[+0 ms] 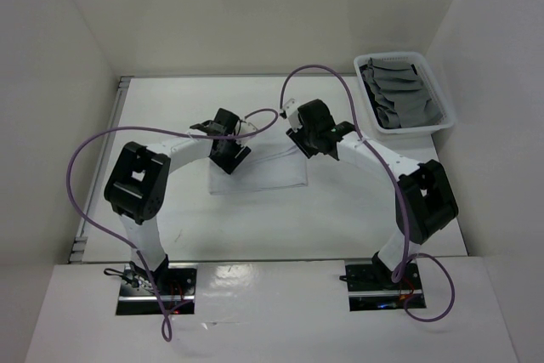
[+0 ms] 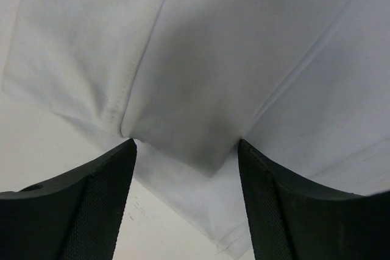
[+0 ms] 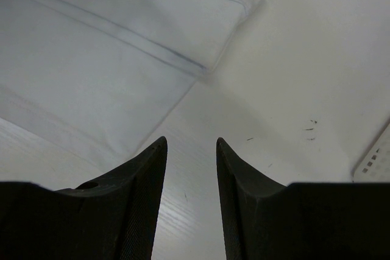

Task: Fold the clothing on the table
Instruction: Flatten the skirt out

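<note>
1. Your white garment [image 1: 259, 172] lies flat in the middle of the table [image 1: 340, 210], between both arms.
2. Your left gripper [image 2: 186, 142] is spread wide, with a folded corner of the garment between its fingers, not clamped.
3. Your right gripper [image 3: 191, 140] shows a narrow, empty gap over bare table, just beside the garment's edge.

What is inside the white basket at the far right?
Grey garments, bunched and overlapping, fill the basket. Its floor and anything under them is covered, so their number cannot be told.

White arms [image 1: 187, 155], black joints [image 1: 136, 183], purple cables [image 1: 319, 66]
</note>
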`<state>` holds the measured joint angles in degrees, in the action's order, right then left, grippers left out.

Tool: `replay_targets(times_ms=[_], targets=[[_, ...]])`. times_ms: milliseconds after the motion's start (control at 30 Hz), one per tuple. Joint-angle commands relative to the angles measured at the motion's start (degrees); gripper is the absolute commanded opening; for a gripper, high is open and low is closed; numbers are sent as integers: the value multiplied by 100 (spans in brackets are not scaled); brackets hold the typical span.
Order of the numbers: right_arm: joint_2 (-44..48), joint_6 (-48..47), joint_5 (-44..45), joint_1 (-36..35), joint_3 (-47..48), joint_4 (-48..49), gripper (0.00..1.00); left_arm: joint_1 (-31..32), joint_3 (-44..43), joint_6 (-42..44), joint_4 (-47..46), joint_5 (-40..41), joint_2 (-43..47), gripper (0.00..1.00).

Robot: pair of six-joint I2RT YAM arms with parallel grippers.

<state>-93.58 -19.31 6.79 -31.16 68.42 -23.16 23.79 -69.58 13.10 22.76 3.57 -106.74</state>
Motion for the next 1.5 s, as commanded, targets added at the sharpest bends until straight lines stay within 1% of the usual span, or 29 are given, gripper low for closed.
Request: replay_targets(times_ms=[0, 167, 200, 267, 400, 567, 633, 700, 967, 1200, 1233, 1467], targets=[[103, 15, 68, -57, 136, 268, 43, 20, -56, -71, 141, -33, 57, 73], [103, 15, 68, -57, 136, 268, 43, 20, -56, -71, 141, -84, 4, 57], [103, 15, 68, -57, 136, 268, 43, 20, -56, -71, 141, -85, 4, 50], [103, 15, 121, -57, 136, 321, 43, 20, -56, -71, 141, -85, 4, 44], [103, 68, 121, -57, 136, 434, 43, 20, -56, -18, 141, -138, 4, 38], [-81, 121, 121, -57, 259, 610, 43, 20, -56, -18, 193, -138, 4, 25], [-169, 121, 121, -57, 312, 663, 43, 20, -56, -18, 193, -138, 4, 22], [-397, 121, 68, -57, 365, 716, 43, 20, -56, -18, 193, -138, 4, 16], [-1153, 68, 16, 4, 557, 900, 43, -94, -3, -18, 299, -261, 241, 15], [-1294, 68, -371, 346, 672, 1006, 42, -199, -3, -18, 352, -393, 426, 15], [-1294, 68, -423, 408, 672, 1006, 40, -199, -3, -18, 352, -393, 426, 15], [-1347, 68, -590, 461, 725, 1068, 40, -199, -3, -18, 404, -524, 531, 15]])
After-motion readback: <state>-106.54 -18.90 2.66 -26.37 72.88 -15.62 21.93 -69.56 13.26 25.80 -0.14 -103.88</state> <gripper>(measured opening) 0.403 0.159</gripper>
